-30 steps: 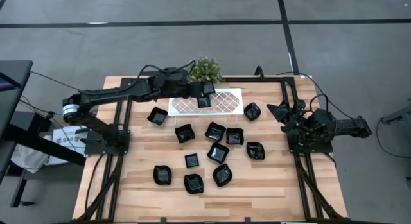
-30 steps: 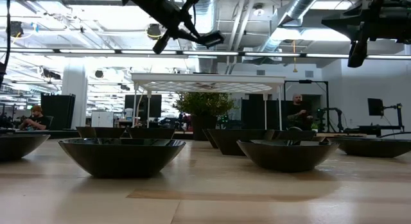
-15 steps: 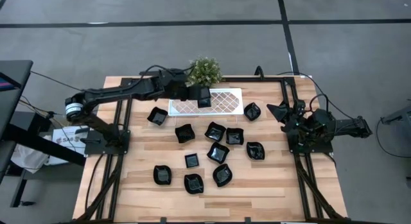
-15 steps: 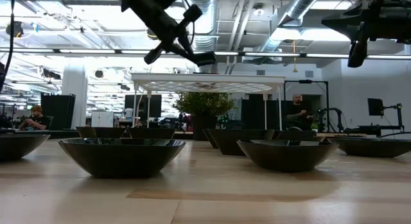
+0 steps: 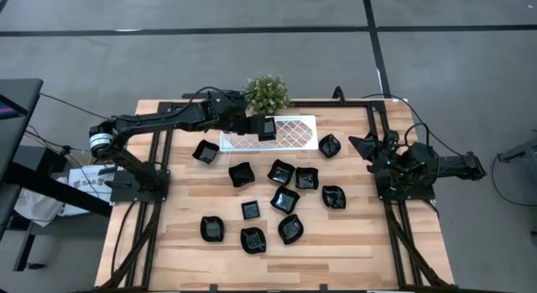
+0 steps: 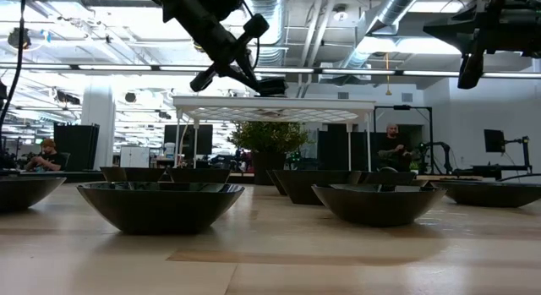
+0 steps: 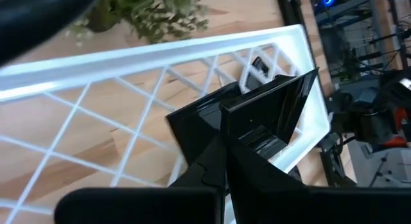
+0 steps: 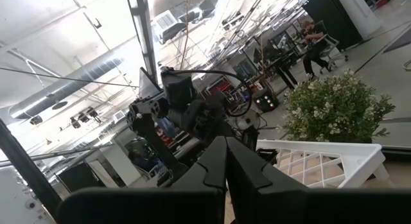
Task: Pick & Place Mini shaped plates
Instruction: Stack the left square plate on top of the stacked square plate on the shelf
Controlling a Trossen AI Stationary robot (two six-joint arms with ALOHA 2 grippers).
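Tray (image 5: 289,133) lies at the table's (image 5: 352,243) twelve o'clock; over its middle we see the left pincer (image 5: 262,126) clenched on a plate (image 7: 270,118). Right pincer (image 5: 375,150), shut and bare, idles at three o'clock.

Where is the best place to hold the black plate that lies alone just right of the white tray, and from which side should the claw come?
The plate is a shallow dish lying flat with its hollow up, so its raised rim is the likely grip. Come straight down from above, one finger inside the hollow and one outside. Its edge away from the white tray looks freest. The right claw waits nearest.
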